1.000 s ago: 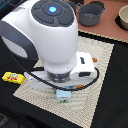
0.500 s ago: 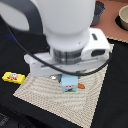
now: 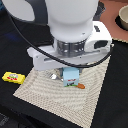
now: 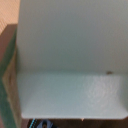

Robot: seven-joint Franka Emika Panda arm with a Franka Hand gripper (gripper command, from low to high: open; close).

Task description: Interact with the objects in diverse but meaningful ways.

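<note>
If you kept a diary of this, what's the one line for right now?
arm low over woven mat | light-blue carton held beneath | yellow packet off mat | gripper visible

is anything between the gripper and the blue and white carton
Nothing visible stands between them. The arm hangs directly over the light-blue and white carton, which the gripper holds above the woven mat. The gripper itself is visible under the wrist, and the wrist view shows mostly a pale surface.

Arm fills the upper half of the exterior view, big white link up top, blurred. Wrist flange with dark ring points straight down, white camera bracket sticking out toward the exterior view's right. Black cable loops off the arm and under the wrist. Gripper itself visible below the flange, closed on the light-blue carton.
</note>
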